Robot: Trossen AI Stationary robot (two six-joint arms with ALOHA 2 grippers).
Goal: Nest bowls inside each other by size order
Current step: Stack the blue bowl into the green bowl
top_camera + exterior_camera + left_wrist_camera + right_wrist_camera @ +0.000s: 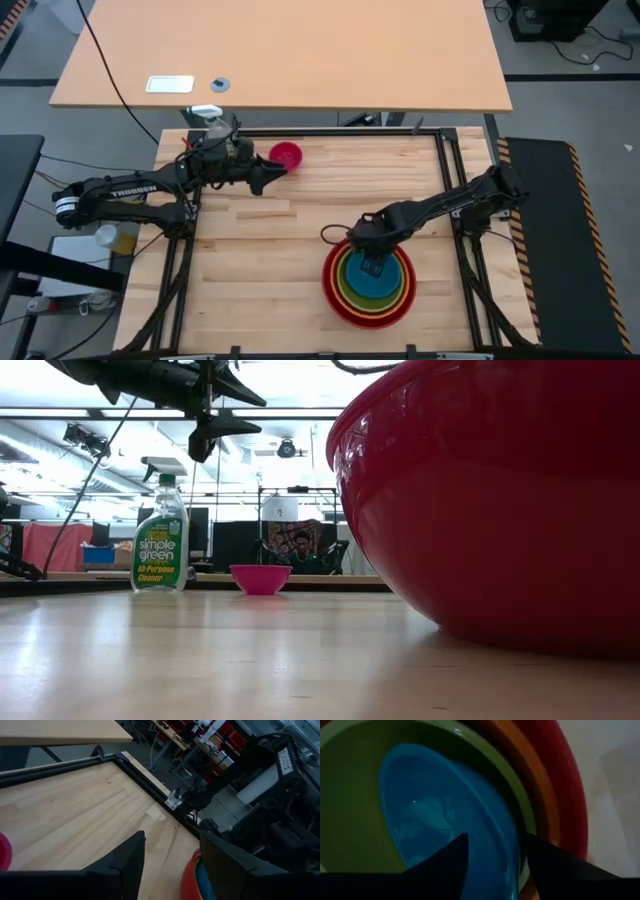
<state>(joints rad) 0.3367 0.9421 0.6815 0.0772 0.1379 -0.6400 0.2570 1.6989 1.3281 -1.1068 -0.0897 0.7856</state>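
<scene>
The red bowl [333, 298] stands at the table's near middle with the orange bowl [404, 290], the lime green bowl [351, 283] and the blue bowl [380, 287] nested in it. It fills the low view's right [500, 500]. My right gripper [375, 264] is open above the stack. In its wrist view [495, 865] its fingers stand on either side of the blue bowl's rim [506, 840]. The magenta-pink bowl [287, 155] rests on its base at the far middle of the table [260, 578]. My left gripper [271, 178] is open and empty, raised just left of it [243, 415].
A yellow-green spray bottle [160, 538] stands upright at the table's far left corner [205, 114]. A black metal frame [340, 131] borders the wooden table. A second tabletop [300, 50] lies beyond the far edge. Bare wood lies between the pink bowl and the stack.
</scene>
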